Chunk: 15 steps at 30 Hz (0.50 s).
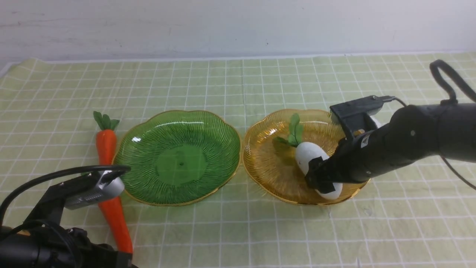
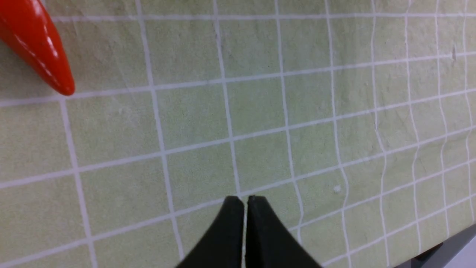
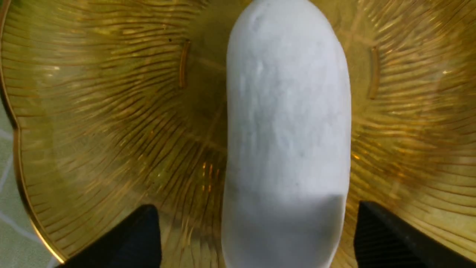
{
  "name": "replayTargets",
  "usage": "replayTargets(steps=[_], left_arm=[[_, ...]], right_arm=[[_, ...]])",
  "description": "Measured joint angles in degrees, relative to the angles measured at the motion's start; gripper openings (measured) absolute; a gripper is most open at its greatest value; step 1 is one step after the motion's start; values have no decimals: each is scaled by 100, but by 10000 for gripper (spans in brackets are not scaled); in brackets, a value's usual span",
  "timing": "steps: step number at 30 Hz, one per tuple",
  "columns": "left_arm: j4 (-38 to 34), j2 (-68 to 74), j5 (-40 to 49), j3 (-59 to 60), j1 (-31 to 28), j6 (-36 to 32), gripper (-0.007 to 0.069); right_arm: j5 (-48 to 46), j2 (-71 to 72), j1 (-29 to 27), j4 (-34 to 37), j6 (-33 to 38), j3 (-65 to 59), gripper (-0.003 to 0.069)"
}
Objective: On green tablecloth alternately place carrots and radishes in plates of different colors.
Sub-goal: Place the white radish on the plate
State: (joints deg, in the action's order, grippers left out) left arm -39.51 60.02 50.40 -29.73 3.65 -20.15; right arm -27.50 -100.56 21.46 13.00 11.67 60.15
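A white radish point(image 1: 311, 154) with green leaves lies in the amber plate point(image 1: 267, 163). My right gripper point(image 1: 322, 178) straddles its near end. In the right wrist view the radish point(image 3: 286, 126) sits between the black fingers point(image 3: 386, 238) with a gap on each side, so the gripper point(image 3: 256, 205) is open. The green plate point(image 1: 178, 156) holds nothing. An orange carrot point(image 1: 107, 147) lies on the green tablecloth point(image 1: 260, 82) left of it. My left gripper point(image 2: 245, 200) is shut and empty over bare cloth, with the carrot's tip point(image 2: 41, 48) off to one side.
A white bit point(image 1: 376, 121) peeks out behind the right wrist camera, past the amber plate's far right rim. The table's edge point(image 2: 442, 247) shows close to the left gripper. A white wall stands behind the table.
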Motion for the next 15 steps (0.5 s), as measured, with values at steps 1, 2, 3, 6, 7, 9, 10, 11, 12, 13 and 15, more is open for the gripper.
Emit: replayTargets(steps=[1,2,3,6,7,9,10,11,12,13,15], left_arm=[[0,0,0,0,0,0,-5],[0,0,0,0,0,0,-5],[0,0,2,0,0,0,-5],[0,0,12,0,0,0,-5],[0,0,12,0,0,0,-5],[0,0,12,0,0,0,-5],[0,0,12,0,0,0,-5],[0,0,12,0,0,0,-5],[0,0,12,0,0,0,-5],[0,0,12,0,0,0,-5],[0,0,12,0,0,0,-5]], right_arm=[[-12,34,-11,-80,-36,27,658],[-43,65,-32,-184,-73,69,661],[-101,113,-88,-297,-149,154,662],[-329,186,-410,-512,-491,479,655],[-344,191,-461,-523,-517,519,653],[-487,198,-730,-564,-757,716,644],[-511,198,-901,-576,-869,806,639],[-490,198,-1096,-589,-952,851,631],[-430,198,-1231,-589,-1016,867,627],[-366,198,-1386,-589,-1070,868,620],[-203,166,-1647,-589,-1167,868,610]])
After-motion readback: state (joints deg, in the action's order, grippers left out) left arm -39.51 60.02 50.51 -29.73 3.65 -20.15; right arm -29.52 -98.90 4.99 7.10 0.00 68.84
